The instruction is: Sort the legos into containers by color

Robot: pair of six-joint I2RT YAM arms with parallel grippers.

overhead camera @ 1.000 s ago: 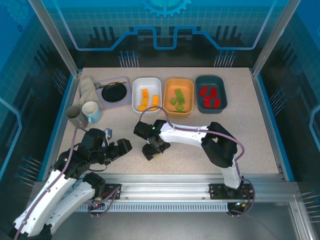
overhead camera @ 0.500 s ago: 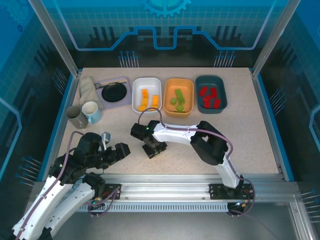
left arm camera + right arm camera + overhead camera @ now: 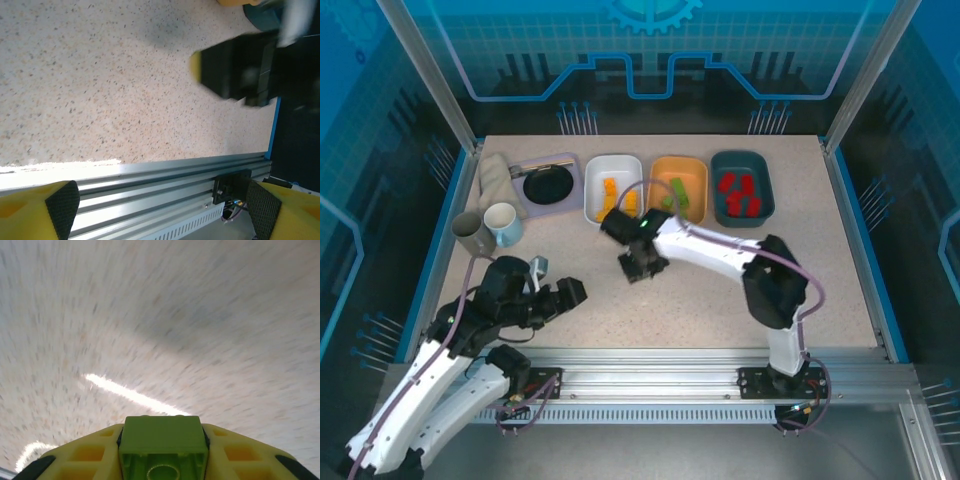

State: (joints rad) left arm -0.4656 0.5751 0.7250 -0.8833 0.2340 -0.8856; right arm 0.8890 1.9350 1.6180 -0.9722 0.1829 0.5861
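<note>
Speckled beige table (image 3: pixel 820 290) seen from above, inside blue-lit walls. At 12 o'clock stand a white tub (image 3: pixel 613 160) with yellow-orange bricks (image 3: pixel 609 185), an orange tub (image 3: pixel 678 160) with green bricks (image 3: pixel 677 187) and a teal tub (image 3: pixel 767 195) with red bricks (image 3: pixel 740 195). Near the centre, the right gripper (image 3: pixel 642 265) is clamped on a light green brick (image 3: pixel 161 440). At 8 o'clock, the left gripper (image 3: pixel 565 293) gapes wide, holding nothing.
</note>
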